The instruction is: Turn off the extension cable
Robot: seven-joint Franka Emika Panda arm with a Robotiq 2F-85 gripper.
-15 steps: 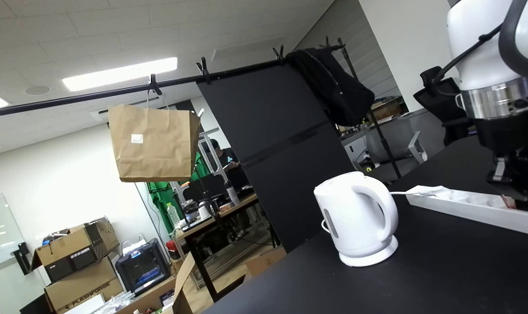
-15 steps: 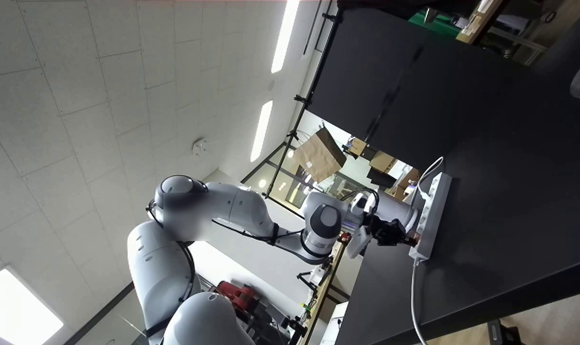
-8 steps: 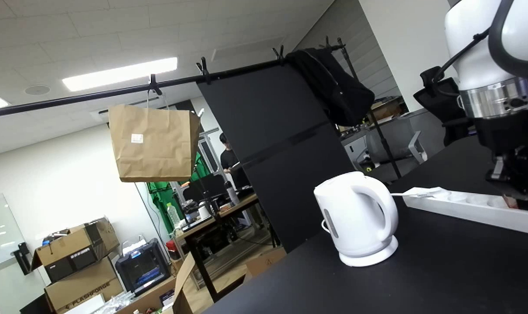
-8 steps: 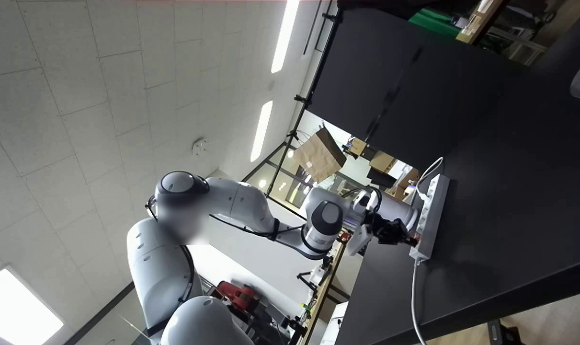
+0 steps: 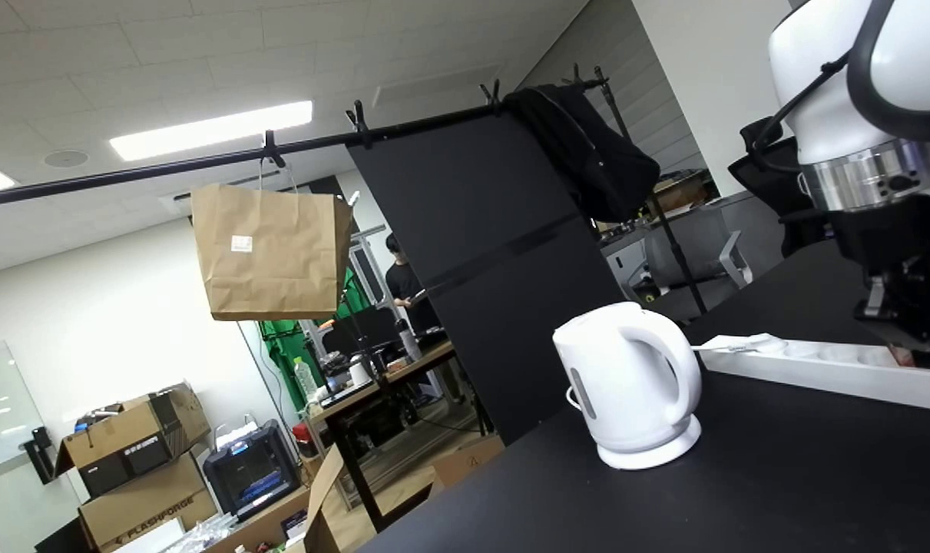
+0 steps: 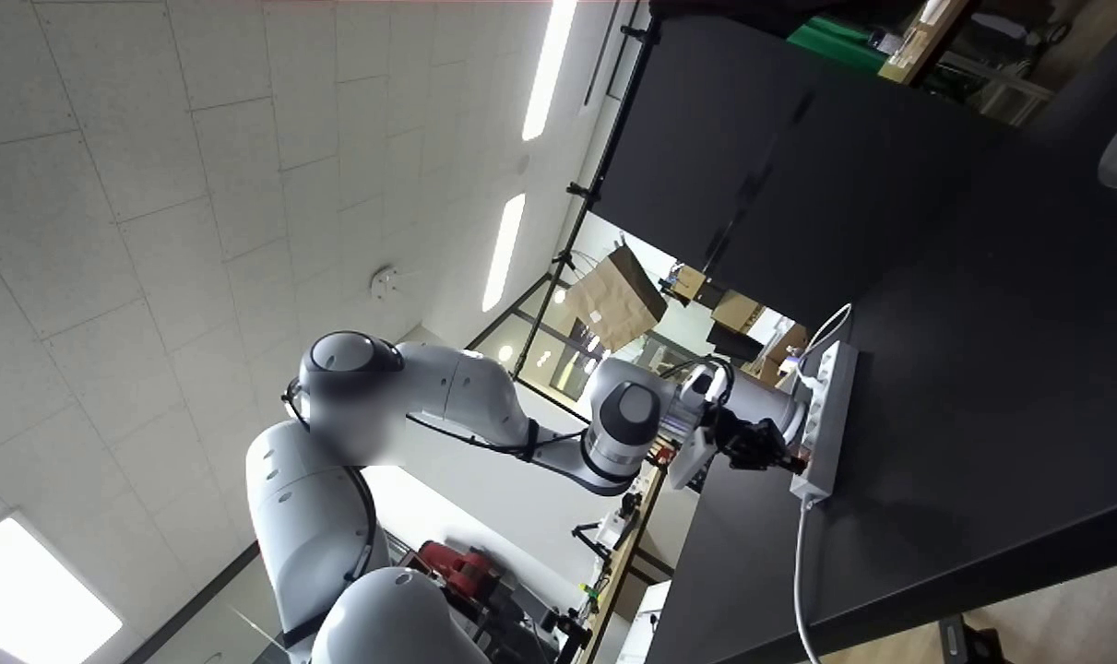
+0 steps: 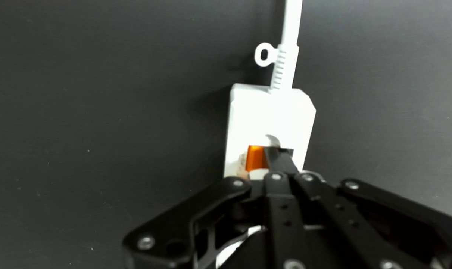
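A: How do we find the extension cable (image 7: 263, 116) lying?

B: In the wrist view we see its long axis run nearly top to bottom, leaning a little right at the top, where the cord (image 7: 292, 22) leaves it.

A: And on the tabletop (image 6: 964, 397)?

B: In an exterior view we have the cord end pointing at the lower edge, near where that edge and the left one draw together. The cord trails on over the lower edge. The opposite end points up toward the black panel (image 6: 752, 157).

A: What do we see at that opposite end?

B: In an exterior view we make out a white plug (image 5: 749, 346) there; the end points at the tabletop's slanting left edge. The white kettle (image 5: 626, 392) stands just left of it, near that edge. Rightward, the extension cable runs out of the picture.

A: And our claw (image 7: 281, 155)?

B: We have it closed, finger beside finger, with hold of nothing. Its tips sit over the orange switch (image 7: 254, 158), near the cord end, hiding the right part of it in the wrist view.

A: Do we see them press?

B: We cannot make out the contact, nor which way the switch is set.
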